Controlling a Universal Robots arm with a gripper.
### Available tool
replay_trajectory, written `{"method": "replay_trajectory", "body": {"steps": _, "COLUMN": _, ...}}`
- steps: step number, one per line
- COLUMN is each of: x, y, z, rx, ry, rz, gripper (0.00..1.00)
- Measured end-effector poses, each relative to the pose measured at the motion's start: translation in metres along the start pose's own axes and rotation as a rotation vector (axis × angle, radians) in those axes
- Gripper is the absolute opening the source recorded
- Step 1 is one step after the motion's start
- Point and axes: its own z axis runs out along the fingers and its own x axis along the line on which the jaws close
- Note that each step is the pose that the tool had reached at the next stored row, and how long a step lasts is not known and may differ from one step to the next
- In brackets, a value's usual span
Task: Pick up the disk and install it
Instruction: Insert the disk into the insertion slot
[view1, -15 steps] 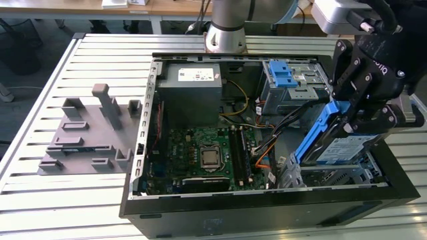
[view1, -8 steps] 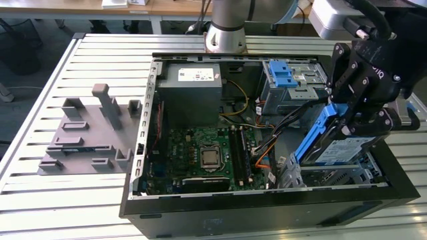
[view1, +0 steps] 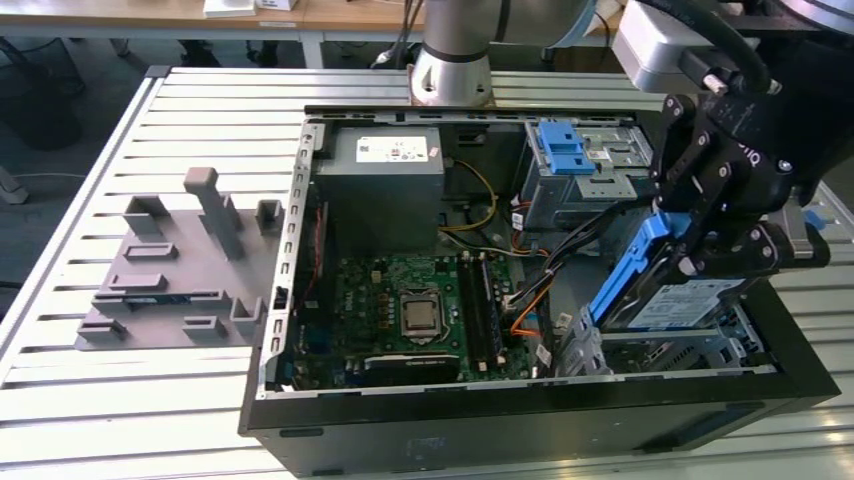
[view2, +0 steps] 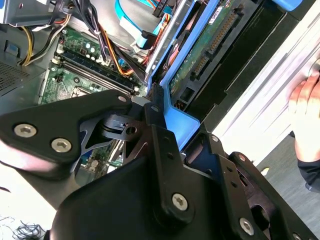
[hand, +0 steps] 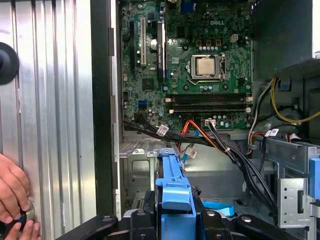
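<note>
your gripper (view1: 683, 250), jaws clamped on the hard drive (view1: 674, 305) (by its blue carrier (view1: 625, 275)), tilted over a drive bay (view1: 674, 352) of the open computer case (view1: 534, 425)

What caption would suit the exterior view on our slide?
Gripper holds the disk tilted at a corner of the open computer case.

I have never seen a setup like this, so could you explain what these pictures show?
A robot arm's gripper works over an open computer case on a slatted table. The exterior view looks on from off the arm; both wrist views come from cameras riding on it. The fingers are shut on the disk, a silver drive in a blue carrier, held tilted inside the case at the exterior view's right. A grey fixture lies beside the case; a person's hand is nearby in both wrist views.
</note>
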Motion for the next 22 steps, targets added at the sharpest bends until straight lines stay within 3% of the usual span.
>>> {"method": "replay_trajectory", "body": {"steps": 22, "x": 0.0001, "y": 0.0002, "z": 0.0159, "rx": 0.0000, "ry": 0.0001, "rz": 0.000, "gripper": 0.36}}
